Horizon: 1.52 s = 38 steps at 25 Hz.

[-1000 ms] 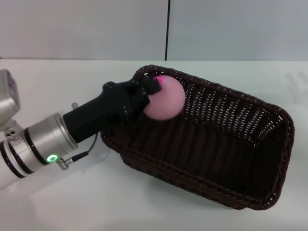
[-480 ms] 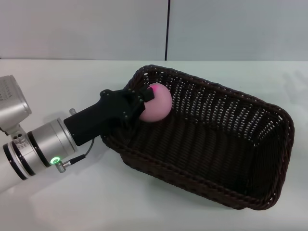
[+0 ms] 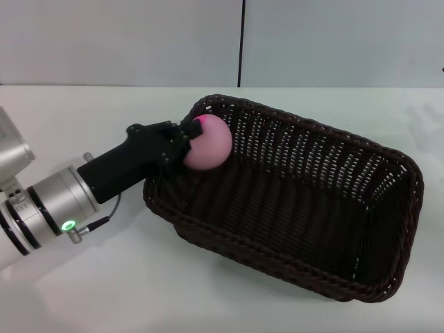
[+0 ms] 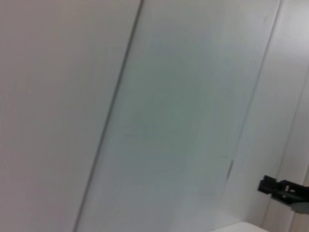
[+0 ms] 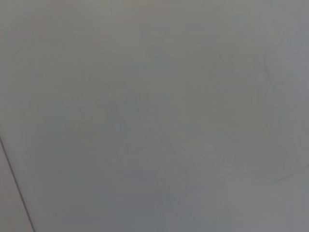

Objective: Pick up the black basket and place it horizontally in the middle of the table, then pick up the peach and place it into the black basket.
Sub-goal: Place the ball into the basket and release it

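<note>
I see the peach point(image 3: 207, 143) clenched in my left gripper point(image 3: 186, 143), held over the left end of the black basket point(image 3: 291, 201), just inside its rim. The basket lies slanted on the white table point(image 3: 83, 291). My right gripper is out of sight.

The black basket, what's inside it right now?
The black basket holds only the peach at its left end, gripped by the left gripper; whether it touches the floor is hidden.

Head view looks forward-down, close on the table point(image 3: 83, 291) and back wall point(image 3: 125, 41); both wrist views face mostly blank wall.
</note>
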{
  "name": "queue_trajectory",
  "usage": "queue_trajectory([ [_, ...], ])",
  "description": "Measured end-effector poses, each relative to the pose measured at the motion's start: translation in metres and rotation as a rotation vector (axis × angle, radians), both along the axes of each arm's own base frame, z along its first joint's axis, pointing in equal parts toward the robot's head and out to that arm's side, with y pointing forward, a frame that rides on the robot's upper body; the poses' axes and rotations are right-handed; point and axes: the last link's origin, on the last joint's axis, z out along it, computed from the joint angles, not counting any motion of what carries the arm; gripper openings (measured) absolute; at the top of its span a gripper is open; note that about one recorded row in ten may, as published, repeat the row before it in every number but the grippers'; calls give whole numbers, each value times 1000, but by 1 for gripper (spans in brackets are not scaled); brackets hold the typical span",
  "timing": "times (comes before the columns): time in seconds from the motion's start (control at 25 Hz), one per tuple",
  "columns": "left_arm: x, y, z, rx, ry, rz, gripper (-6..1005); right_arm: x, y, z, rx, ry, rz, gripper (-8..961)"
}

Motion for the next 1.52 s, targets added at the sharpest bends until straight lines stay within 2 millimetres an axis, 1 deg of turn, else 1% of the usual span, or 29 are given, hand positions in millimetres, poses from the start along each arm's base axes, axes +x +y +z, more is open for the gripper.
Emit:
queue_trajectory([
  [0.16, -3, 0, 2, 11, 7, 6, 38, 0, 0, 0, 0, 0, 0, 375],
  [0.2, -9, 0, 5, 28, 26, 20, 38, 0, 0, 0, 2, 1, -1, 375],
  [0.28, -9, 0, 5, 28, 26, 20, 38, 0, 0, 0, 2, 1, -1, 375],
  [0.36, -14, 0, 9, 44, 41, 29, 38, 0, 1, 0, 3, 1, 1, 375],
  [0.52, -15, 0, 10, 49, 42, 29, 37, -1, 2, 1, 4, 2, 2, 375],
  [0.6, -17, 1, 15, 68, 47, 28, 37, -2, 3, 1, 5, 2, 3, 375],
  [0.76, -19, 1, 18, 75, 51, 25, 38, -2, 3, 1, 7, 3, 2, 375],
  [0.96, -17, -2, 20, 70, 44, -5, 38, 0, 3, 1, 4, -1, -10, 375],
  [1.0, -10, -6, 21, 49, 38, -71, 37, 1, 4, 0, 1, -3, -14, 375],
  [1.08, -7, -8, 21, 38, 35, -98, 37, 1, 4, 0, 1, -3, -15, 375],
  [1.28, -5, -9, 21, 35, 28, -111, 97, 0, 5, 0, -1, -4, -15, 375],
  [1.44, -8, -11, 23, 57, 7, -83, 145, 0, 5, -1, -2, -4, -16, 375],
  [1.52, -11, -12, 25, 69, 3, -68, 201, 1, 4, -1, -3, -4, -18, 375],
])
